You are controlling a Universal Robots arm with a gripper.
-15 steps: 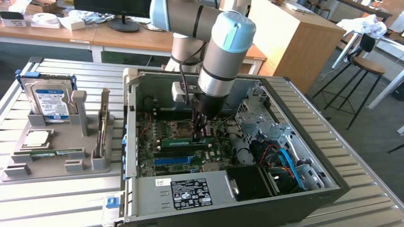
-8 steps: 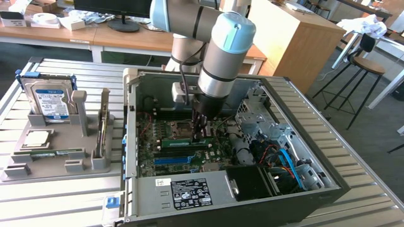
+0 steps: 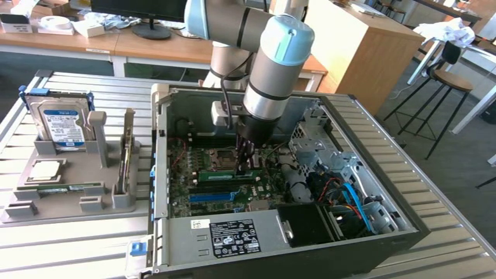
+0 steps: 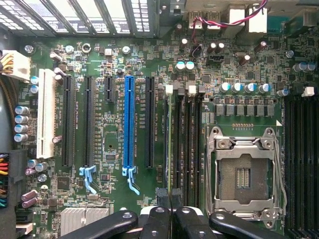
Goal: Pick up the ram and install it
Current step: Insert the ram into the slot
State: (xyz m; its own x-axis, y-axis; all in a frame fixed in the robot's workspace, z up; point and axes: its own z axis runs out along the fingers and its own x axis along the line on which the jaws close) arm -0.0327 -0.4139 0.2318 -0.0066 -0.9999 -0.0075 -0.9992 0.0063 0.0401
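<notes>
The ram (image 3: 220,173) is a thin green stick standing on edge on the motherboard inside the open computer case (image 3: 403,215), beside the processor socket. In the wrist view the ram (image 4: 169,144) shows edge-on as a narrow green line lying along the first of the black memory slots, one end at a white clip (image 4: 169,89). My gripper (image 3: 246,170) reaches straight down into the case. Seen from the wrist, the gripper (image 4: 170,199) is shut on the ram's upper edge near one end, its black fingertips (image 4: 160,196) pressed against both faces.
The empty processor socket (image 4: 244,177) lies beside the memory slots, with a blue slot (image 4: 129,119) and black expansion slots on the other side. On the exterior view's left, a grey tray (image 3: 20,212) holds a hard drive (image 3: 62,122), a silver processor chip (image 3: 45,170) and an upright expansion card (image 3: 128,152).
</notes>
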